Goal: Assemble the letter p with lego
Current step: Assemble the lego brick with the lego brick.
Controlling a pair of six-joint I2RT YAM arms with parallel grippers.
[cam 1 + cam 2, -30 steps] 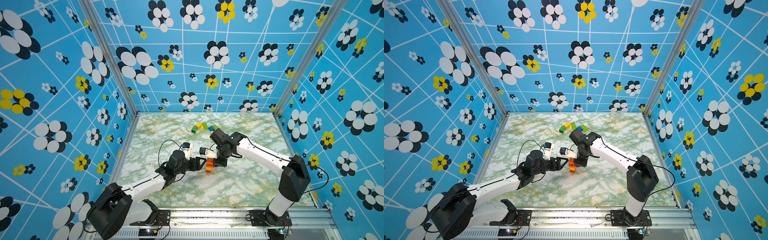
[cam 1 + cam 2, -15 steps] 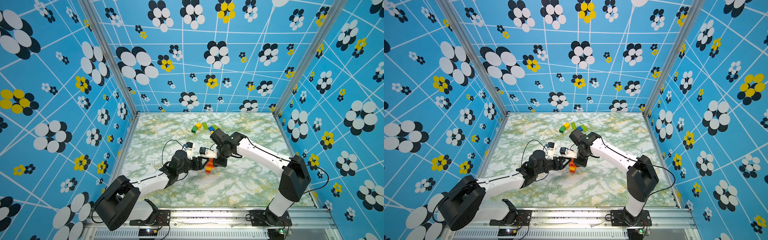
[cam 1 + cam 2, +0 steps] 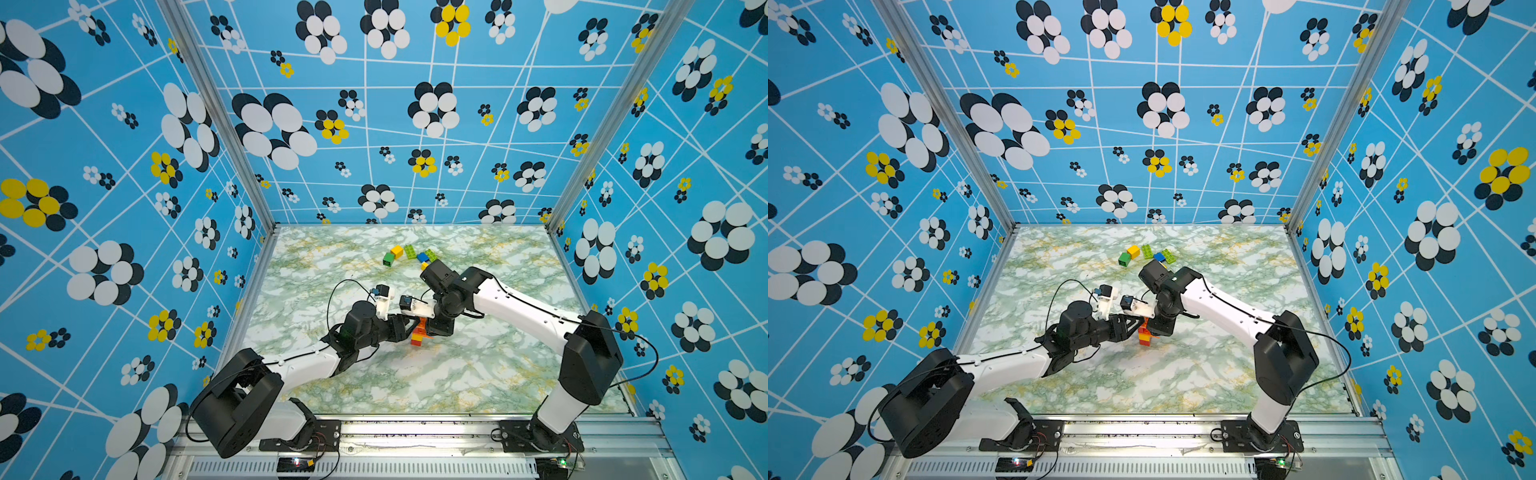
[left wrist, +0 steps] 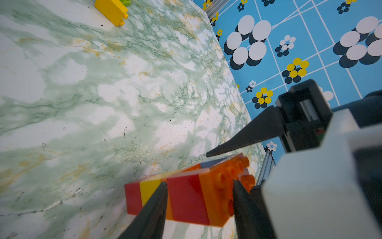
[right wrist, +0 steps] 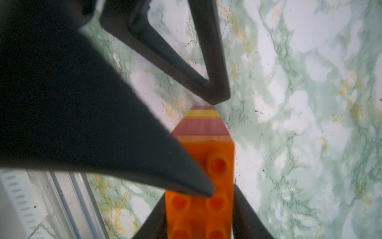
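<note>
Standing mid-worktop (image 3: 478, 374), the lego stack (image 3: 418, 334) sits between our left gripper (image 4: 198, 186) fingers, not yet clamped; our right gripper (image 3: 430, 328) flanks its orange top, grip unclear. Loose bricks (image 3: 409, 254) lie near the far edge.

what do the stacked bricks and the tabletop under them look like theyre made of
Stacked bricks: seemingly hard moulded plastic, glossy; crisp edges, round studs on the orange top, soft highlights on the red side.

Tabletop: looks like a printed green and white marble pattern on a smooth sheet, not clearly real stone; flat, faint sheen, dark specks on it.
</note>
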